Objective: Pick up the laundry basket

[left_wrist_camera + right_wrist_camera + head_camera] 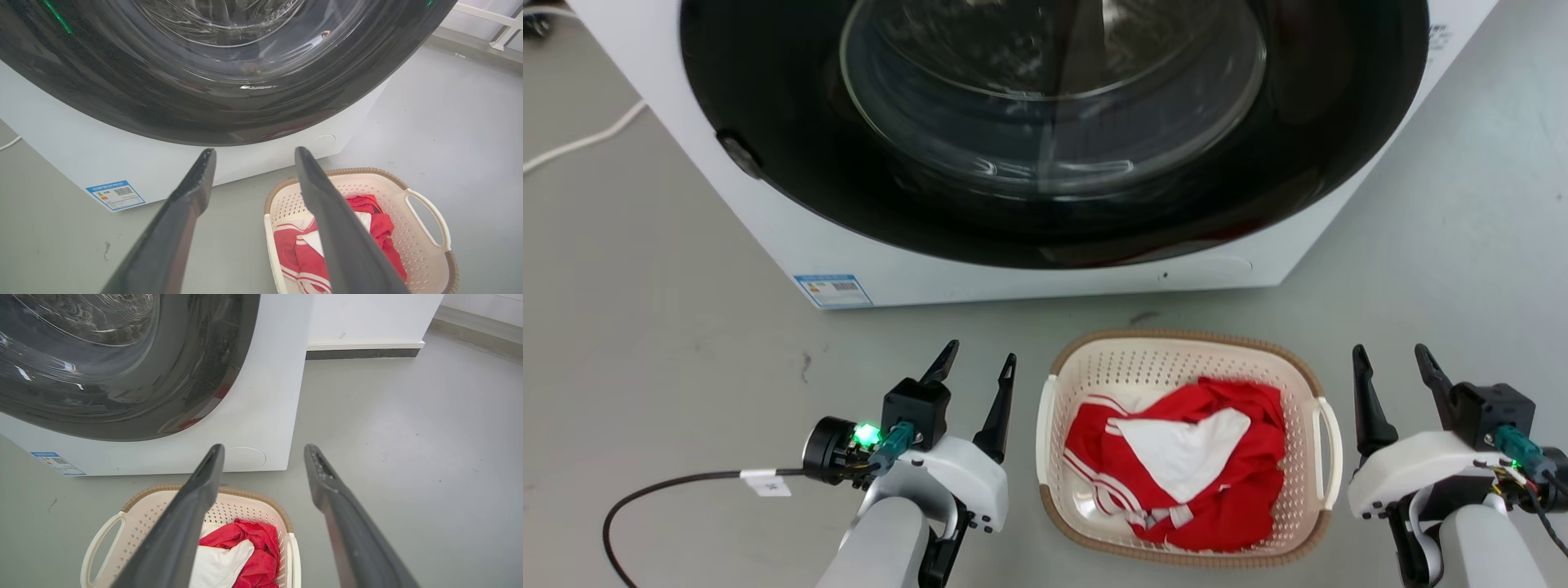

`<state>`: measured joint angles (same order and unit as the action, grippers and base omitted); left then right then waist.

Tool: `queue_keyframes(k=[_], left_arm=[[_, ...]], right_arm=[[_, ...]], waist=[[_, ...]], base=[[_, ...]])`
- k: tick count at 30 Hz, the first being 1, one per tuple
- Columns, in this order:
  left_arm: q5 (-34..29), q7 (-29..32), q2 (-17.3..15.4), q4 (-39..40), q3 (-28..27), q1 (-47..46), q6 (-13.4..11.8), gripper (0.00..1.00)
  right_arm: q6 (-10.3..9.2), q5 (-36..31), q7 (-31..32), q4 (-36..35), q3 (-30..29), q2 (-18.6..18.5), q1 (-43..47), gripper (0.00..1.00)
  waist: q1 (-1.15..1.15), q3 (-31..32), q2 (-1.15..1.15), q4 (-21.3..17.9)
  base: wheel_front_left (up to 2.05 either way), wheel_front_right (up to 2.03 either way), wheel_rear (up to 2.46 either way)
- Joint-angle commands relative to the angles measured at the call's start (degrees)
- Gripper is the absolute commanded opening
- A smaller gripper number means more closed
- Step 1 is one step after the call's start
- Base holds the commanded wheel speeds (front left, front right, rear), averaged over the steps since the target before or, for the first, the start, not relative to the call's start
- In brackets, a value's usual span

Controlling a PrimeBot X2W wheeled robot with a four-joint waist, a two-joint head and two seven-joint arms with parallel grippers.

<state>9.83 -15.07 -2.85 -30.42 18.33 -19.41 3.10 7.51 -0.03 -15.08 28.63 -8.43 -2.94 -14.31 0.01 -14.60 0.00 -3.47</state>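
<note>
The laundry basket (1143,363) (412,249) (151,510) stands on the grey floor in front of the washer. It is cream-white and perforated, with a brown rim and white loop handles, and it holds red and white clothing (1184,457). My left gripper (980,363) (253,153) hovers open just left of the basket's left handle (1045,441). My right gripper (1392,359) (265,449) hovers open just right of the right handle (1330,453). Neither gripper touches the basket.
A white front-loading washer (792,237) with a large dark round door (1054,122) stands just beyond the basket. A black cable (645,498) loops from my left gripper at the lower left and a white cord (580,143) lies at the upper left. Grey floor spreads to both sides.
</note>
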Motion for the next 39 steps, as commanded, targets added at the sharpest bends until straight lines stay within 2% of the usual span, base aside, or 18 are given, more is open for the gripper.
queue_keyframes(k=[1, 9, 23, 29, 31, 39], left_arm=[[0.27, -0.15, -0.04, -1.87, 0.68, -1.86, 0.31, 1.00], [2.04, -0.15, -0.02, -11.73, 3.76, -7.69, 1.28, 1.00], [7.76, 0.43, -0.07, -30.53, 10.05, -19.59, 2.17, 1.00], [10.06, 1.15, -0.06, -34.84, 11.60, -24.59, 1.56, 1.00], [11.29, 1.43, -0.07, -36.44, 12.33, -27.94, 1.35, 1.00], [12.83, 2.09, -0.06, -38.67, 14.13, -32.19, 1.19, 1.00]], right_arm=[[-0.03, 0.33, -0.08, 1.45, -0.35, 0.10, -1.80, 1.00], [-0.03, 1.18, -0.10, 8.31, -0.89, 0.10, -7.24, 1.00], [-0.04, 3.89, -0.11, 24.33, 1.32, 0.10, -18.17, 1.00], [-0.04, 4.73, -0.11, 31.02, 2.48, 0.09, -23.57, 1.00], [-0.04, 5.11, -0.10, 35.43, 3.37, 0.09, -27.12, 1.00], [-0.04, 4.83, -0.11, 41.02, 3.49, 0.09, -31.72, 1.00]], waist=[[-0.01, -3.02, 0.00, -1.33], [-0.01, -9.66, 0.00, -3.49], [-0.01, -18.66, 0.00, -6.67], [-0.01, -22.95, 0.00, -7.59], [-0.01, -25.49, 0.00, -7.85], [-0.01, -28.63, 0.00, -8.36]], base=[[0.00, 0.00, 0.00], [0.00, 0.00, 0.00], [0.00, 0.00, 0.00], [0.00, 0.00, 0.00], [0.00, 0.00, 0.00], [0.00, 0.00, 0.00]])
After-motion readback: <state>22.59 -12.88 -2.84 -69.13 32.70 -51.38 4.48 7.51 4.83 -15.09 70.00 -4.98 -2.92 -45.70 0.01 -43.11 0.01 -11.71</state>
